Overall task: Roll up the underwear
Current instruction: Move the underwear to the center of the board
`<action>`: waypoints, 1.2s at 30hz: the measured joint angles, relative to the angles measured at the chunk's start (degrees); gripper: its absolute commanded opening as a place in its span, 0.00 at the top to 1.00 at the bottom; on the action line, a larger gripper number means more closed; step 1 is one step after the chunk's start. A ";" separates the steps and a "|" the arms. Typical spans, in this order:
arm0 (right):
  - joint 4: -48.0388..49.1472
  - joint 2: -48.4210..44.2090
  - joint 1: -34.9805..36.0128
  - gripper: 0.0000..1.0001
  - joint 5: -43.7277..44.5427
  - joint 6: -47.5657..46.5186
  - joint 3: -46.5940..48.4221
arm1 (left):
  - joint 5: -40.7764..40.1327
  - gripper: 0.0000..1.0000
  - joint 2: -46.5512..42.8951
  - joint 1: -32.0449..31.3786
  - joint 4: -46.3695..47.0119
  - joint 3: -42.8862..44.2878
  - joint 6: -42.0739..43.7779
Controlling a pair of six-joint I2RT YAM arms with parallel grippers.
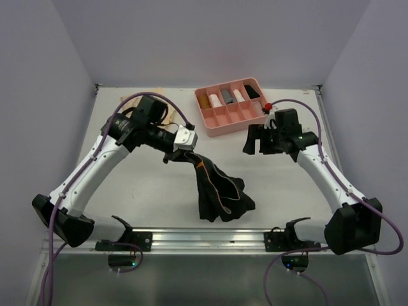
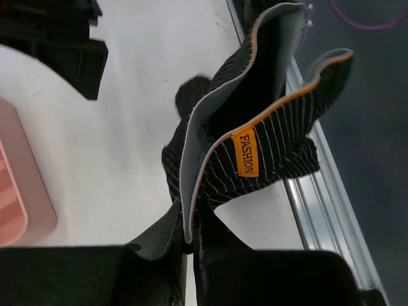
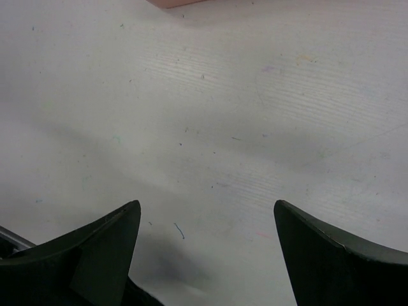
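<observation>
Your left gripper (image 1: 180, 150) is pinched tight on one edge of the black underwear (image 1: 220, 191), which hangs crumpled down to the near middle of the table (image 1: 146, 191). Lay it flat and smooth it before rolling, using the right gripper (image 1: 255, 141), whose jaws stand wide and empty. The cloth is finely pinstriped, with orange trim and an orange label.

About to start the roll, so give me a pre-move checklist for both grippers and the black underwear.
1. Left gripper shut on the black underwear at its edge: ok.
2. Underwear spread flat for rolling: not ok. It hangs crumpled, lower end bunched on the table.
3. Right gripper open and empty: ok.
4. Right gripper at the cloth: not ok. It hovers over bare table, apart from it.
5. Free compartment in the pink divided tray: ok, the near row has empty ones.
</observation>
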 measured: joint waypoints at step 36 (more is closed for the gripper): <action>0.28 20.39 46.64 0.35 5.44 9.75 4.83 | -10.36 0.29 14.29 21.42 41.11 -31.26 -28.35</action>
